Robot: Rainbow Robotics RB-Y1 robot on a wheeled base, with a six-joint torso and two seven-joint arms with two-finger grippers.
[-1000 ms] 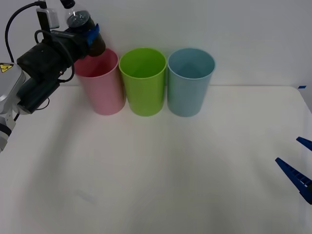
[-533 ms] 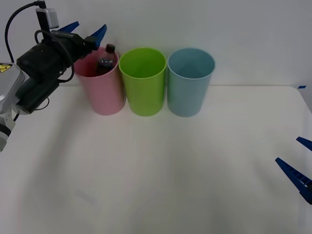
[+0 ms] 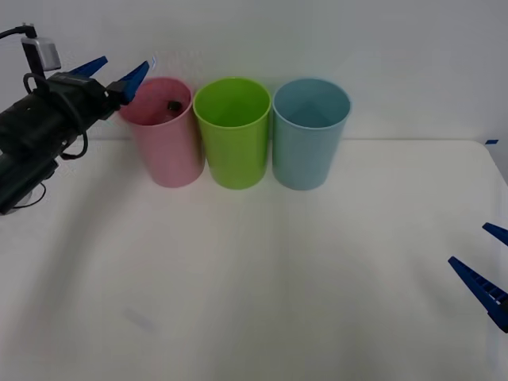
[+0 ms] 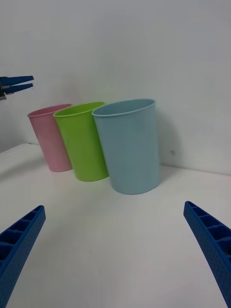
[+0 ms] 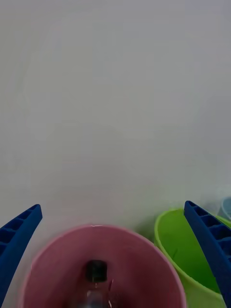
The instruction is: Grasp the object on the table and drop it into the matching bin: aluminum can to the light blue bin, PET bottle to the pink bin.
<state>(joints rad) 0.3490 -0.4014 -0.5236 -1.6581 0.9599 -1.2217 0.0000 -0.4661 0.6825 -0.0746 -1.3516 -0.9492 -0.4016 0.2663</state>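
White table (image 3: pixel 262 278); PET bottle (image 5: pixel 96 281) inside pink bin (image 3: pixel 167 147), left gripper (image 3: pixel 117 74) spread empty.

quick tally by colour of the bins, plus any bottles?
Pink bin: 1
Lime green bin: 1
Light blue bin: 1
PET bottle: 1, inside the pink bin, black cap up
Total: 4 things, 3 bins and 1 bottle

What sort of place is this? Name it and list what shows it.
Probably a lab test bench for waste sorting: a plain white table against a bare wall, a row of pink bin, lime green bin and light blue bin, nothing homely around.
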